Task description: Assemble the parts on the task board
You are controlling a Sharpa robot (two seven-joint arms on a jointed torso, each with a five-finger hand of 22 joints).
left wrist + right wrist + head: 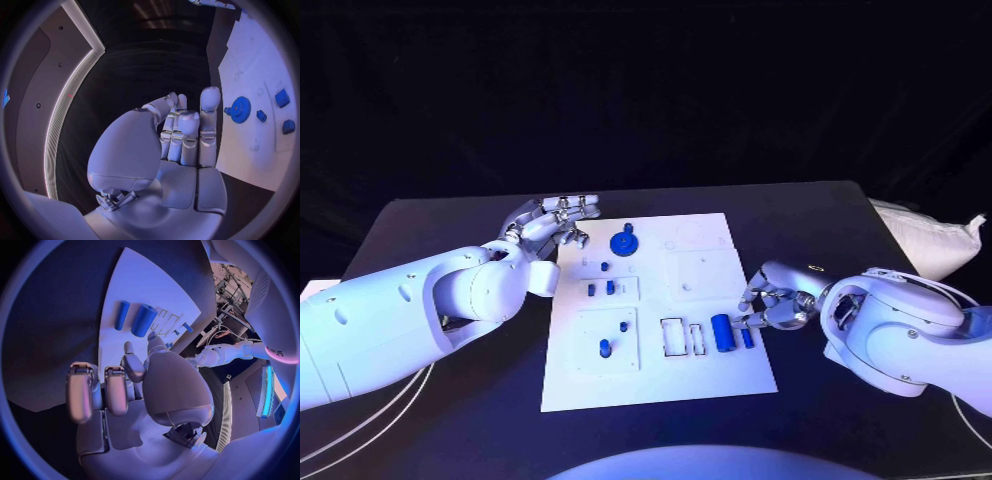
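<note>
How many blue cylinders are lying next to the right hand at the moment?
2. A thick cylinder and a thinner cylinder lie side by side on the white board, just beside the right hand. Its fingers could be hiding more.

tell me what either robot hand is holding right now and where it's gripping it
Nothing is held. The left robot hand hangs empty beside the white plastic task board; the right robot hand hovers by the thick blue cylinder, fingers nearly closed.
</note>
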